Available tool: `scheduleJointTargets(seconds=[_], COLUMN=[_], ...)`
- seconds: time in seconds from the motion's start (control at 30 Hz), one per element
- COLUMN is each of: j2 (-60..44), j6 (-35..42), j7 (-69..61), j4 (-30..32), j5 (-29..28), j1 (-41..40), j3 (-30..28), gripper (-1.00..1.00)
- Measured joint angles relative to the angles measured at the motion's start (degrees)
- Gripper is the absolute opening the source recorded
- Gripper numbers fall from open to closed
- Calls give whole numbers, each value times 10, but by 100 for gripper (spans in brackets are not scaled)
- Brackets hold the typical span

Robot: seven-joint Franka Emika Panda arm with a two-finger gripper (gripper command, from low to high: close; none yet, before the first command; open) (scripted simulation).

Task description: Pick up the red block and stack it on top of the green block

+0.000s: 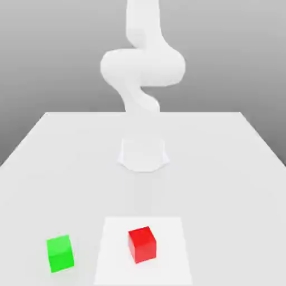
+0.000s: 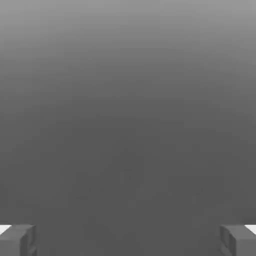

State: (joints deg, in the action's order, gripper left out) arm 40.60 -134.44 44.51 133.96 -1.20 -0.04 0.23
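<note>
Blocks first: the red block [image 1: 142,244] sits on the white square [image 1: 143,273] near the front of the surface [image 1: 84,184], and the green block [image 1: 60,253] sits on the surface over toward the exterior view's left, well apart from it. So nothing of the stacking is done, as far as I can tell from here; neither cube bears the other. The arm [image 1: 142,67] rises behind them, from its base at the far part of the surface, well away from both. In the hand view the tool [image 2: 128,241] has its two fingers spread wide, with nothing between them, so it has hold of nothing. All of the job looks to be left: reach down to the red block, close on it, lift it, carry it across to the green one, lower it square on top and let go. I'd call this the very start.
</note>
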Motion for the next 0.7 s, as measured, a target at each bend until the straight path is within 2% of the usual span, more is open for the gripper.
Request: scheduleJointTargets(seconds=[0.4, 0.57, 0.7], j2=[-254, -357, -439], j6=[-128, -182, -226], j7=[-82, -134, -188], j4=[105, 149, 182], j5=[-34, -23, 6], j1=[4, 9, 8], j3=[-10, -19, -13], gripper=[0, 0, 0])
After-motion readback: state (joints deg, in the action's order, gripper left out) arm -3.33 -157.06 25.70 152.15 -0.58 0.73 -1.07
